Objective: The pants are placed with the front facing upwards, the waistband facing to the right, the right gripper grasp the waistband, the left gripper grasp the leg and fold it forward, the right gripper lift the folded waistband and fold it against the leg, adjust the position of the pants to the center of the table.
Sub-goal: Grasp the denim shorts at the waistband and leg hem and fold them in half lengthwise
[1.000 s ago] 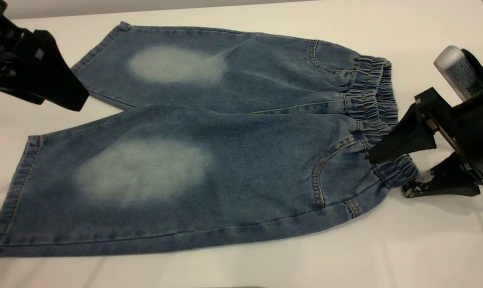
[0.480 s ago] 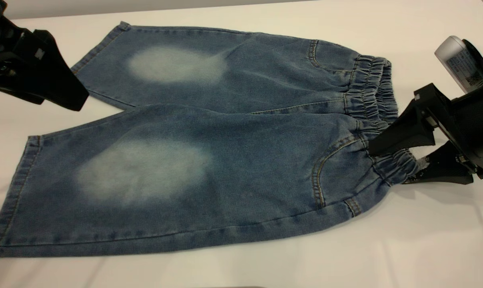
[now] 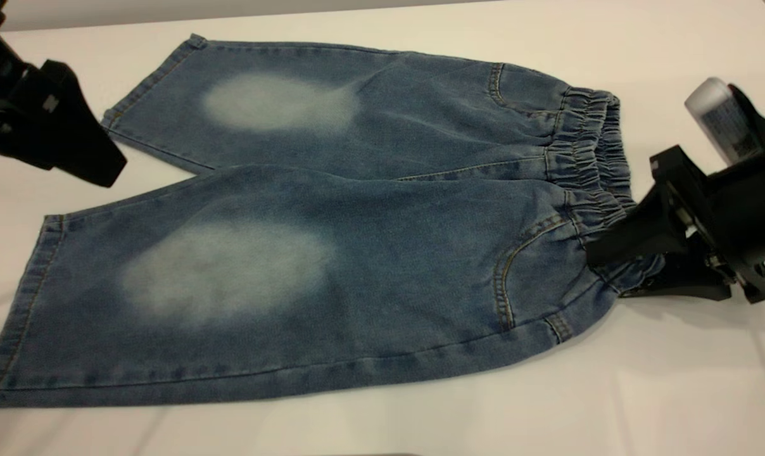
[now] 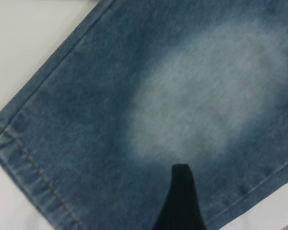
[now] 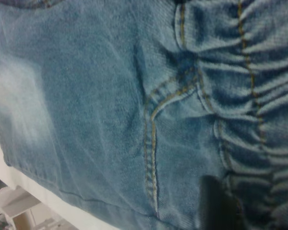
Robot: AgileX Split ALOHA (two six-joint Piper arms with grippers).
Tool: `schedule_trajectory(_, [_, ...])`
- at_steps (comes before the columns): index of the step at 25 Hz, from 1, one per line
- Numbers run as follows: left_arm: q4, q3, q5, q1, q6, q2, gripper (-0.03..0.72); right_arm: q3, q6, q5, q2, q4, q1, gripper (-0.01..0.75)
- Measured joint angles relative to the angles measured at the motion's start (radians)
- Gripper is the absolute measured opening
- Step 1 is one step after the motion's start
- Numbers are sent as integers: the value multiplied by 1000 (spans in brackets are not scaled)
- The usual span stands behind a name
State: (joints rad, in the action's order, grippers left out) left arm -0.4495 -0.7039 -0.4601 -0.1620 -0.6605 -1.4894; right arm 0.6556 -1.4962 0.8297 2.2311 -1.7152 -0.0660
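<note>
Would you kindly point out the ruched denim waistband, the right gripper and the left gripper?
ruched denim waistband (image 3: 585,145): exterior view, gathered middle.
right gripper (image 3: 617,269): exterior view, between fingertips, on waistband.
left gripper (image 3: 107,171): exterior view, finger tip.

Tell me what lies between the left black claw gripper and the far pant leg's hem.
Only bare white table, seen in the exterior view: the left gripper hovers beside the blue denim pants.

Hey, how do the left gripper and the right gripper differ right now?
The right gripper has its fingers shut on the waistband at the near corner of the pants; the left gripper holds nothing. The right gripper touches the denim, while the left gripper sits off the far leg's hem, by the table edge. The right gripper carries a silver cylinder; the left gripper shows none. Both are black.
</note>
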Motion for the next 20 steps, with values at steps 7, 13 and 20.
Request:
schedule_trajectory(7, [264,0,-49,0,129,-42,535,0,-36,74,2,-8,0,39])
schedule_trajectory(13, [557,65,-131,0,223,-143,535,0,-54,96,2,-9,0,40])
schedule_trajectory(20, [666,223,159,0,256,-233,535,0,-62,101,2,-16,0,40])
